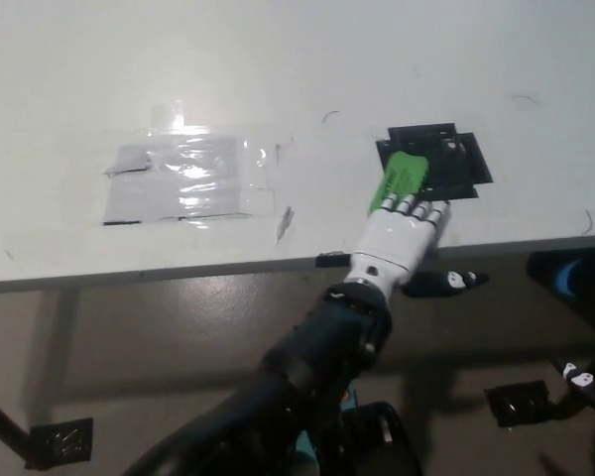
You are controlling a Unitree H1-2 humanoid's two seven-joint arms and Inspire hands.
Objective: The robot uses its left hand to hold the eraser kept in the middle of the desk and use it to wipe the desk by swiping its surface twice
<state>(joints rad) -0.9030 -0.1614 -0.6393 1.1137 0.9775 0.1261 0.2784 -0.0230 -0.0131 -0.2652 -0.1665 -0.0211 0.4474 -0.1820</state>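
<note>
The big white desk has a shiny taped patch and a black square near the front edge. The white left hand lies on the green eraser, fingers pressed down on its near end. The eraser sits partly on the black square. It is held only from above, so a hard swipe might make it slip out or catch on the tape.

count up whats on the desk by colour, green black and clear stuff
green: 1, the eraser under the left hand
black: 1, the square patch the eraser partly lies on
clear: 1, the shiny taped sheet toward the left of the desk
total: 3
</note>
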